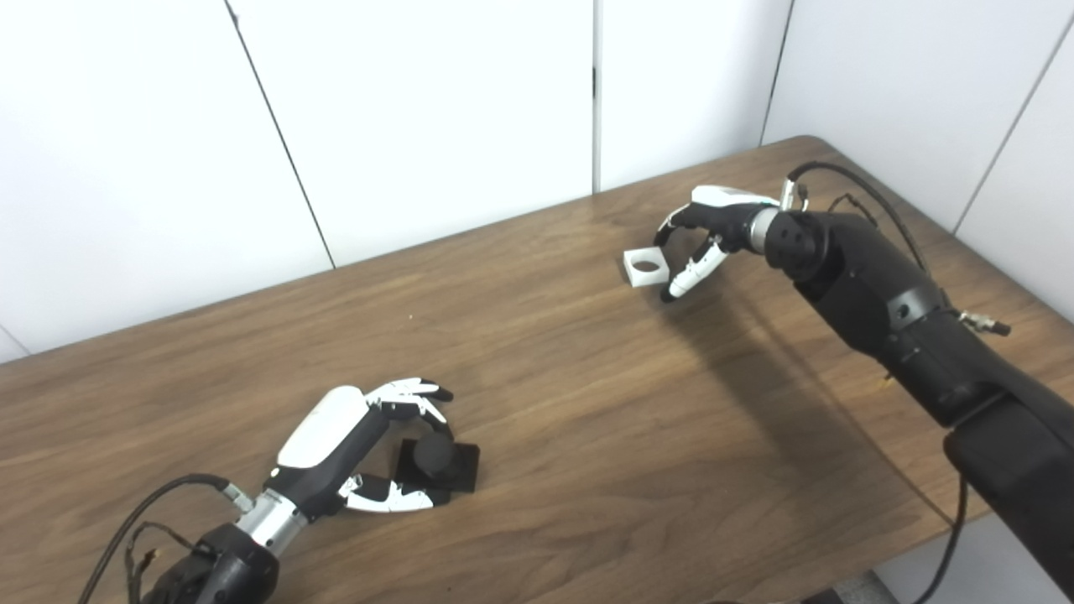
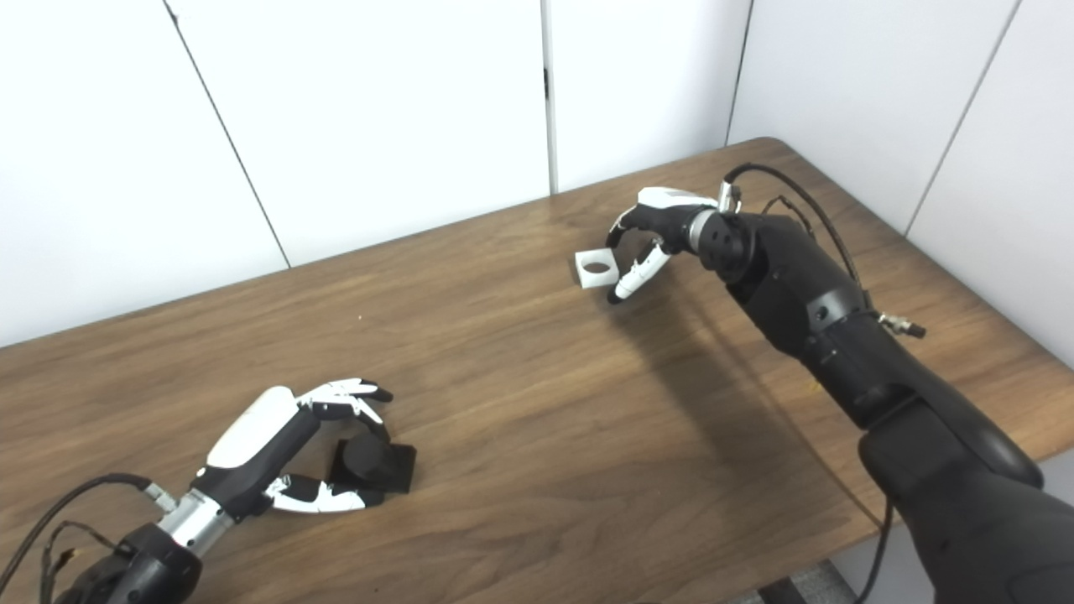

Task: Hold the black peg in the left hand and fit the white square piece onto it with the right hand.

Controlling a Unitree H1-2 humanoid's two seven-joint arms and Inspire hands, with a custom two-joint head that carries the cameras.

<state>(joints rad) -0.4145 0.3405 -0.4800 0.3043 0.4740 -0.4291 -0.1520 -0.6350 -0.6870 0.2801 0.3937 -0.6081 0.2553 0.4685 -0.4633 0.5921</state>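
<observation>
The black peg (image 1: 436, 460), a round stub on a square black base, lies on the wooden table (image 1: 587, 436) at the front left. My left hand (image 1: 361, 445) straddles it: the fingers (image 1: 415, 394) curl over its far side and the thumb lies along its near side, holding it. The white square piece (image 1: 646, 268), with a round hole, lies at the back right of the table. My right hand (image 1: 705, 231) is open just to its right, with fingertips at its right edge and the thumb beside its near corner.
White wall panels (image 1: 419, 126) stand close behind the table's far edge. The table's right edge and rounded far corner (image 1: 818, 143) are close to the right arm. Cables hang off both forearms.
</observation>
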